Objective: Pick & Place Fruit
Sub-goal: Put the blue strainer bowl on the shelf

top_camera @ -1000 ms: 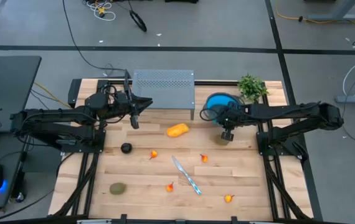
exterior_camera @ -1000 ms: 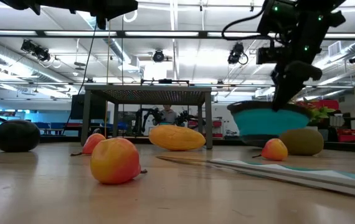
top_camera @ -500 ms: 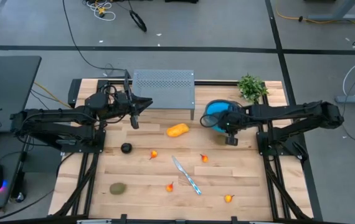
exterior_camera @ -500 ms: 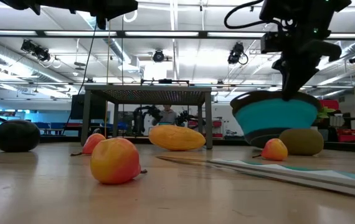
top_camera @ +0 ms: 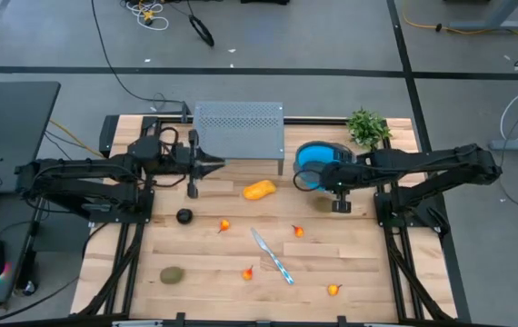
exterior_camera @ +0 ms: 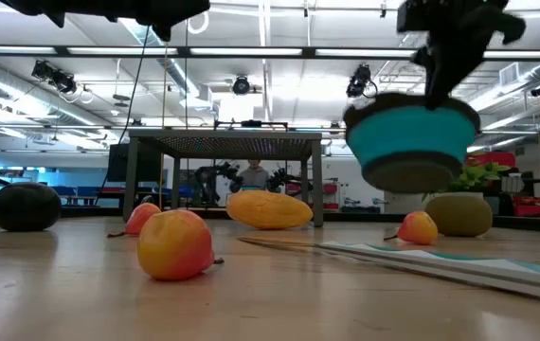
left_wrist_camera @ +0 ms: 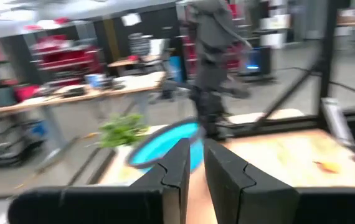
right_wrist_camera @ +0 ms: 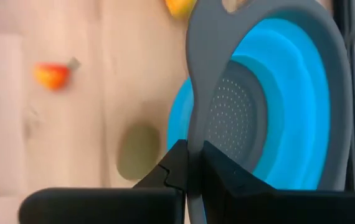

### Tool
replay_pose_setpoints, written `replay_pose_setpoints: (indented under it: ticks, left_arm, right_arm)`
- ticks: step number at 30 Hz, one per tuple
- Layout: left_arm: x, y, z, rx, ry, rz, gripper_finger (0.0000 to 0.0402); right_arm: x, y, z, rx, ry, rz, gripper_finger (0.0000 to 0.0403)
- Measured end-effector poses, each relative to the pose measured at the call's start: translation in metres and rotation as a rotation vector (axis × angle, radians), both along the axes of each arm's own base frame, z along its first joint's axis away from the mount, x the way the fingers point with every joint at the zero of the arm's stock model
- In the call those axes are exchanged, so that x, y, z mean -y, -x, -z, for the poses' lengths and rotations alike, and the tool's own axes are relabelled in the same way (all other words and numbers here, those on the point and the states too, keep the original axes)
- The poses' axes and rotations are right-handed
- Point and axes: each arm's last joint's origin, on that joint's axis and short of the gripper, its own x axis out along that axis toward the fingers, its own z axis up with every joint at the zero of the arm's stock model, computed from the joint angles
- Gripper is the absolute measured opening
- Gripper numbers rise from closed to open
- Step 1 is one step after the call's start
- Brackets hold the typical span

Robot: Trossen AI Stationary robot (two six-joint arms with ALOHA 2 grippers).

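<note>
Task barely begun, by the look of it: no fruit sits in anything yet. Right gripper (top_camera: pixel 330 183) has its fingers pinching the grey rim of a blue collapsible colander (top_camera: pixel 314 158), which hangs clear of the surface (top_camera: pixel 214 263) at the right rear, tilted, just in front of the green plant (top_camera: pixel 365 126); the right wrist view shows its perforated bowl empty. All fruit lies loose on the wood: oblong yellow-orange piece (top_camera: pixel 259 190) near centre in front of the perforated metal stand (top_camera: pixel 238 129); dark ball (top_camera: pixel 184 216) left of centre; one brownish-green oval (top_camera: pixel 172 274) at front left, the other (top_camera: pixel 324 203) just under the right arm, partly hidden; small orange-red pieces (top_camera: pixel 224 225) scattered around the teal-handled knife (top_camera: pixel 273 256). Left gripper (top_camera: pixel 192 188) hovers near the stand's left end, fingers slightly apart, holding nothing. Left to do, I judge: set the colander down, then gather every piece. No brand, label or writing legible in any view; the wrist views are probably too smeared to show one.
</note>
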Motion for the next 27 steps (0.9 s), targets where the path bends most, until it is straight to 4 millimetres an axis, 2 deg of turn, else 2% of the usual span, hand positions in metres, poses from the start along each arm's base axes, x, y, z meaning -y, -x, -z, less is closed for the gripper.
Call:
replay_pose_setpoints:
  ticks: [5, 10, 14, 20, 27]
  left_arm:
    - [0.006, 0.0, 0.003, -0.031, -0.019, 0.11, 0.0057]
    - [0.017, -0.008, 0.012, -0.098, -0.072, 0.174, 0.0074]
    - [0.027, -0.018, 0.018, -0.103, -0.113, 0.22, 0.0115]
    - [0.041, -0.037, 0.032, -0.13, -0.167, 0.275, 0.0193]
    - [0.055, -0.057, 0.042, -0.131, -0.223, 0.311, 0.0248]
  right_arm:
    - [-0.021, -0.002, -0.021, 0.077, -0.008, -0.099, 0.0024]
    - [-0.043, 0.001, -0.026, 0.095, -0.008, -0.226, 0.0024]
    - [-0.061, 0.002, -0.028, 0.129, 0.0, -0.378, 0.0024]
    - [-0.087, -0.002, -0.032, 0.229, 0.126, -0.567, 0.0024]
    - [-0.104, -0.018, -0.019, 0.213, 0.121, -0.697, 0.0024]
